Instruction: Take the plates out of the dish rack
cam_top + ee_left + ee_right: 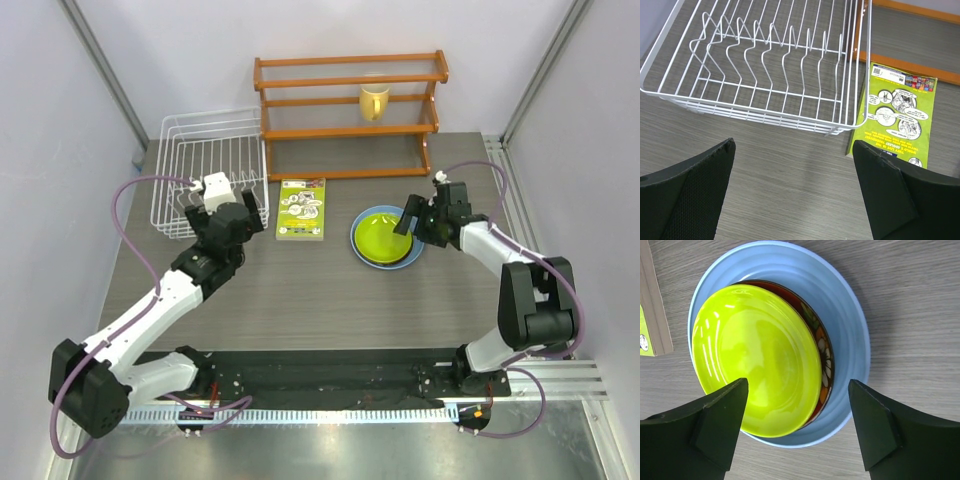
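The white wire dish rack stands at the back left with nothing in it; its bare tines show in the left wrist view. The plates lie stacked on the table right of centre: the lime green plate on top, a dark red patterned plate under it, the light blue plate at the bottom. The yellow-orange plate is hidden. My left gripper is open and empty just in front of the rack. My right gripper is open and empty above the stack.
A green booklet lies between the rack and the plates. An orange wooden shelf holding a yellow mug stands at the back. Walls close in both sides.
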